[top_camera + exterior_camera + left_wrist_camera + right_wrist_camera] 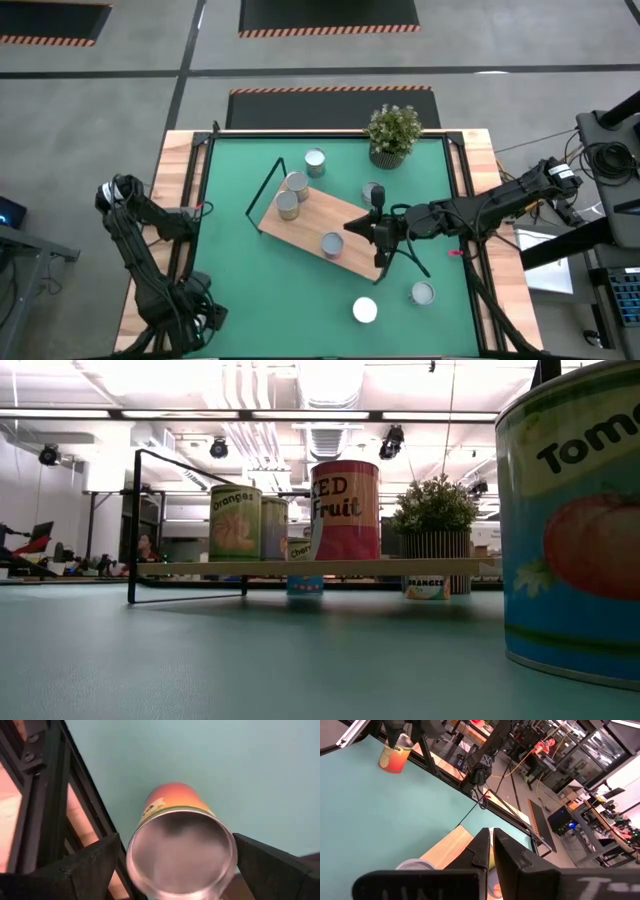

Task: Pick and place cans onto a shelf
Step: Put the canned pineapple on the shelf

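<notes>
High view: shelf (pixel 322 228) seen as light-wood board w/ black wire loops, set diagonally on green mat (pixel 230 200). Three silver-topped cans carried on shelf: pair (pixel 291 195) near its far-left end, one (pixel 332 244) toward near-right end. Other cans off shelf: two (pixel 315 162) beyond it, white-topped can (pixel 365 310) and silver one (pixel 422 293) nearer than shelf.

Right gripper (pixel 356 227) over shelf's right end, fingers pressed together, nothing held.

Left gripper (pixel 175 865) spread wide around orange-label can (pixel 181 847), contact unclear; lower part of that can cut off. Plant (pixel 392 133) beyond shelf.
</notes>
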{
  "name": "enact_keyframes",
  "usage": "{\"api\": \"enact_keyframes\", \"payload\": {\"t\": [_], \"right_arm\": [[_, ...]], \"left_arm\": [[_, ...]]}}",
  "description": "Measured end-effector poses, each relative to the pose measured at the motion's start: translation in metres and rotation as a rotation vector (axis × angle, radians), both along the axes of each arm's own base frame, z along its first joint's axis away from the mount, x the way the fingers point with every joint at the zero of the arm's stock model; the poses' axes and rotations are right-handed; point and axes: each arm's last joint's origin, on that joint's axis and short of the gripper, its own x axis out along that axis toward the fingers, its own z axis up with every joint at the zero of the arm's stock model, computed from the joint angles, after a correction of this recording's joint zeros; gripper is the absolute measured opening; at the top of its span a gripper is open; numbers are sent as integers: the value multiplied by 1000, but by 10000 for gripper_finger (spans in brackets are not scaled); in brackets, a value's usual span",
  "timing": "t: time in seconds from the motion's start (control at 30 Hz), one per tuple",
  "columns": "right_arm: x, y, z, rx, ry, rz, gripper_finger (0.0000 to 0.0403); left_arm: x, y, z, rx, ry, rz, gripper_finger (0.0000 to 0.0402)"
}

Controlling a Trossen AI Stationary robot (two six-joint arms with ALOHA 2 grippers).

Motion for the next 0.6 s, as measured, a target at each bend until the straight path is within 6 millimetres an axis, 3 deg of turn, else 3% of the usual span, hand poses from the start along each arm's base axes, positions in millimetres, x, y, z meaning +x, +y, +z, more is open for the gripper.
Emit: {"api": "enact_keyframes", "payload": {"t": [0.17, 0.4, 0.6], "right_arm": [[0, 0, 0, 0, 0, 0, 13], [0, 0, 0, 1, -1, -1, 13], [0, 0, 0, 1, -1, -1, 13]], "left_arm": [[4, -9, -10, 33, 17, -32, 348], [5, -11, -12, 40, 21, -43, 297], [5, -9, -10, 44, 24, -66, 306]]}}
